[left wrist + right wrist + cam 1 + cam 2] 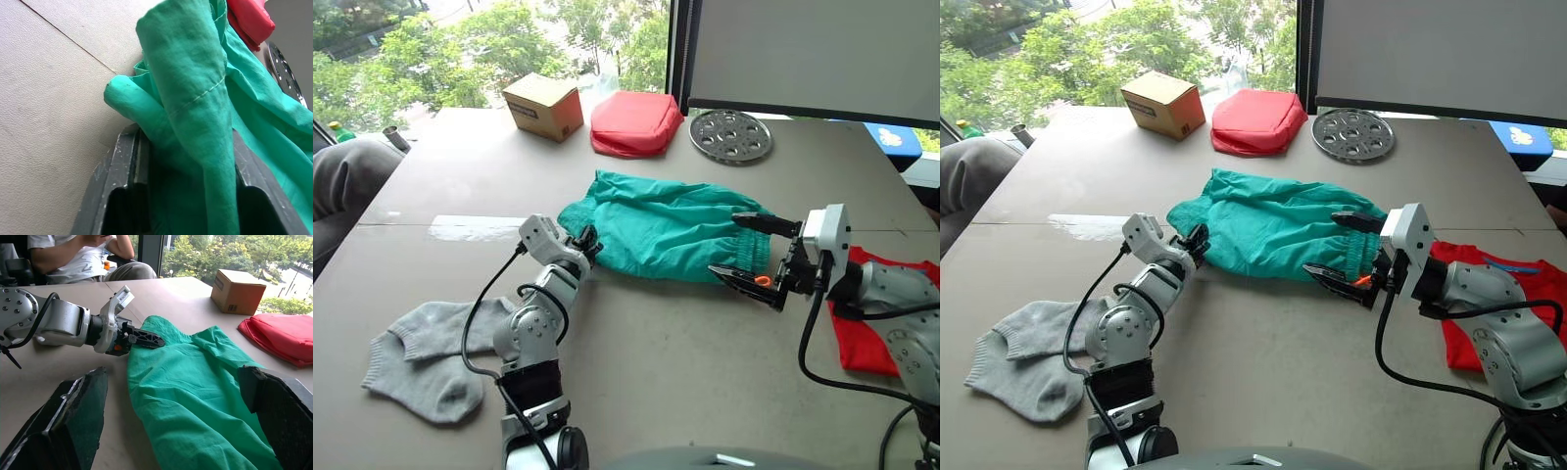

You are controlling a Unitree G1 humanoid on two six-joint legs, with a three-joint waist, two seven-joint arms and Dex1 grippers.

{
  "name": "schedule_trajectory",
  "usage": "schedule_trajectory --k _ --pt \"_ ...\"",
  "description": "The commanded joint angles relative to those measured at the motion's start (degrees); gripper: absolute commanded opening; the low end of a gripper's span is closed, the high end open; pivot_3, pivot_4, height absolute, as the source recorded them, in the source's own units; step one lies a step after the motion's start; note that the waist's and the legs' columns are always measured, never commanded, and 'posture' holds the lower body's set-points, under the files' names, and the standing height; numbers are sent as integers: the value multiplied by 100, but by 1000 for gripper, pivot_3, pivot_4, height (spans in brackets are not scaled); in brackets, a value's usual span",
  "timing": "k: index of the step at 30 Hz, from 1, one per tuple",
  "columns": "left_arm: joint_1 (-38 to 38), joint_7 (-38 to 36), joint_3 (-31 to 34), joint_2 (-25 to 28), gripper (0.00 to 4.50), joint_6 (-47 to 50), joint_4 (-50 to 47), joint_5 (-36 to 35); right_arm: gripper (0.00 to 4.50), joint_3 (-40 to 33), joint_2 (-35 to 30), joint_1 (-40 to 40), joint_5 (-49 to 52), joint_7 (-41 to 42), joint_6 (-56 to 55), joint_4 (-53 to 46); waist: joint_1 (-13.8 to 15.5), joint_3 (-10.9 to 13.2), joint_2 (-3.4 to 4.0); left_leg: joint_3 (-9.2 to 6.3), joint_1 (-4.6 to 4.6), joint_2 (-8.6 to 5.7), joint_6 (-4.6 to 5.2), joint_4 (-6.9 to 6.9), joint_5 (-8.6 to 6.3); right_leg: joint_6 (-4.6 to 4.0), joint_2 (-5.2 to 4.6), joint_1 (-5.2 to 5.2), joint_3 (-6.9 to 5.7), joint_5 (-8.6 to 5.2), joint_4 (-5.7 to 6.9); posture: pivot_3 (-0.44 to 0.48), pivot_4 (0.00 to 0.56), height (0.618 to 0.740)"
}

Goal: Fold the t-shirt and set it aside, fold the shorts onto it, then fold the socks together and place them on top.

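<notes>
The teal shorts lie spread across the middle of the table, with the waistband and orange drawstring toward my right. My left gripper is closing on the shorts' leg end; teal cloth bunches between its fingers. My right gripper is open at the waistband, with one finger on each side of the cloth. The red t-shirt lies flat at the right edge, partly under my right arm. Two grey socks lie overlapping at the front left.
At the back stand a cardboard box, a red padded pouch and a round perforated metal disc. A person sits by the table's left side. Bare tabletop lies between my arms.
</notes>
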Motion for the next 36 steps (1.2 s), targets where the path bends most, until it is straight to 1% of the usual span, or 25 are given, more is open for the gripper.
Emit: schedule_trajectory --k 1,4,8,10,12,13,15,17,20,21,23,27,29,31,34,36 --pt "-77 60 182 39 75 -456 103 224 4500 -153 -73 65 21 -152 -50 -293 -12 1 -2 -1 -2 0 0 0 0 0 0 -2 0 0 -1 0 150 739" --pt "-110 183 507 265 29 -778 140 345 4500 -162 -98 116 -18 -215 -68 -297 -57 2 -3 -5 -3 8 0 -3 0 0 5 -4 0 0 -2 0 150 739" --pt "-239 220 859 788 29 -1173 126 589 4500 -136 -90 134 -85 -294 -104 -256 -116 5 -4 -4 -1 21 0 -10 0 0 16 -12 0 0 -2 0 150 739" --pt "-258 -308 582 1400 29 -1453 33 1053 4500 -122 -71 119 -115 -320 -113 -223 -130 10 -11 -4 -2 21 0 -11 0 0 16 -12 0 0 -2 0 150 739" --pt "-274 -949 137 2004 29 -1819 -111 1546 4500 -115 -65 112 -131 -323 -125 -199 -122 13 -14 1 -7 21 -1 -11 0 -1 17 -12 -8 -1 -2 0 150 739" --pt "-303 -1175 0 2184 29 -1955 -151 1653 4500 -107 -61 101 -136 -332 -122 -194 -107 14 -13 1 -9 20 -1 -11 0 -1 15 -12 -12 -1 -4 0 150 739" --pt "-408 -1874 -464 2614 29 -2346 -305 1959 4500 -115 -58 99 -143 -339 -122 -175 -44 16 -9 4 -11 16 -2 -11 0 -1 8 -12 -12 -1 -7 0 150 739" --pt "-552 -2597 -1043 2874 29 -2641 -542 2156 4500 -129 -64 116 -169 -335 -141 -156 -14 19 -3 6 -13 17 -2 -9 -1 -1 -2 -12 -11 -1 -9 0 150 739" --pt "-669 -3391 -1923 3048 29 -2941 -709 2554 4500 -144 -49 133 -196 -377 -152 -156 -10 21 0 7 -16 17 -2 -9 -1 -1 -5 -12 -11 -1 -11 0 150 739" --pt "-679 -3547 -2118 3070 29 -2983 -697 2664 4500 -141 -43 132 -200 -395 -150 -162 -25 24 4 9 -16 18 -1 -9 -1 -1 -5 -12 -9 -1 -13 0 150 739" --pt "-602 -4096 -2746 3244 29 -3261 -530 3100 4500 -170 -35 207 -196 -461 -141 -253 -47 29 13 16 -14 17 -1 -10 -2 0 -1 -13 -6 -1 -13 0 150 739" --pt "-512 -4721 -3448 3449 29 -3658 5 3738 4500 -205 -53 351 -184 -588 -113 -413 -86 34 22 26 -6 24 0 -23 -1 1 8 -18 -4 -2 -13 0 150 739" --pt "-478 -4851 -3608 3441 29 -3736 273 3926 4500 -229 -75 444 -178 -651 -97 -512 -86 35 23 25 -8 25 0 -24 -1 2 8 -23 -4 -2 -13 0 150 739" --pt "-469 -4937 -3670 3412 29 -3551 411 4014 4500 -275 -96 515 -168 -704 -81 -583 -87 35 22 19 -12 26 1 -24 -1 4 7 -27 -3 -3 -13 0 150 739" --pt "-439 -5079 -3711 3428 29 -3453 581 4168 4500 -336 -112 602 -152 -783 -51 -674 -59 35 21 12 -17 28 1 -23 -1 22 4 -34 -1 -13 -12 0 150 739" --pt "-425 -5147 -3637 3386 29 -3622 628 4149 4500 -337 -106 638 -155 -798 -65 -686 -52 35 21 9 -16 28 1 -23 -1 22 4 -34 0 -13 -12 0 150 739"
